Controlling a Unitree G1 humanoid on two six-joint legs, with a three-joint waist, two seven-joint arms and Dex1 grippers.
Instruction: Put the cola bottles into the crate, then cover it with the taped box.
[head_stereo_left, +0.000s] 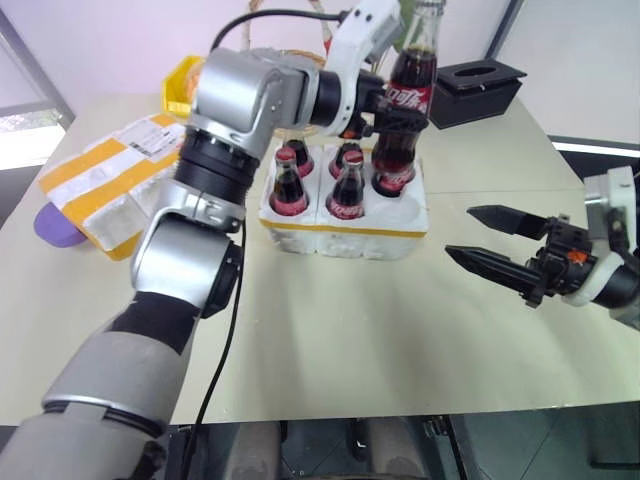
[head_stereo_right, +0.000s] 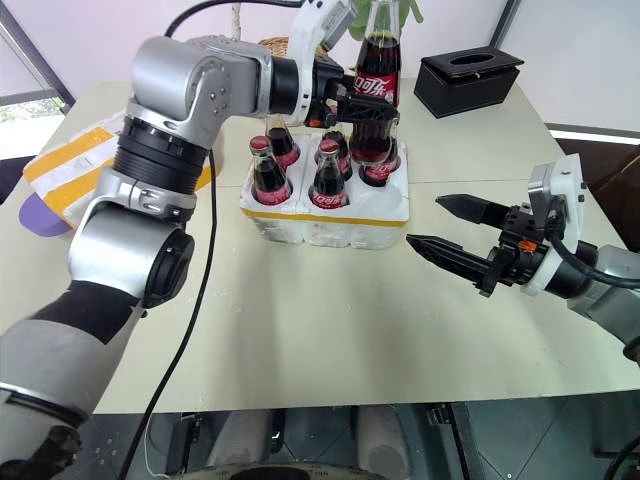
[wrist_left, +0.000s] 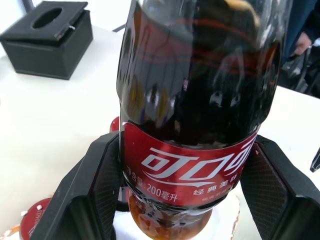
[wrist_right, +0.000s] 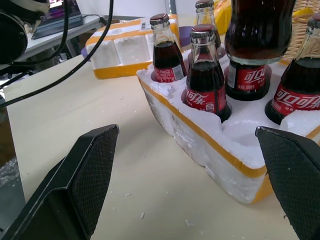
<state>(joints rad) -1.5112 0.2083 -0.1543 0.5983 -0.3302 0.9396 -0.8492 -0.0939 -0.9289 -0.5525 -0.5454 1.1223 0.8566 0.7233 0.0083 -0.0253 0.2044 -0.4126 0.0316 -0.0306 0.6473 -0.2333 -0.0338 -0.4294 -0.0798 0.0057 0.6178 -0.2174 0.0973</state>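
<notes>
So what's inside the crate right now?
The crate holds five cola bottles. The left gripper holds a sixth bottle above them. One near well looks empty; its bottom is hidden.

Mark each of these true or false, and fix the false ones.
1. The left gripper is shut on a cola bottle. True.
2. The right gripper holds a bottle. False: it is open and holds nothing, out to the side of the crate.
3. Five bottles stand in the crate. True: one well at its front corner, nearest the right gripper, is free.
4. The taped box covers the crate. False: it lies on the table, off to the crate's left.
5. The black box stands on the table. True.
</notes>
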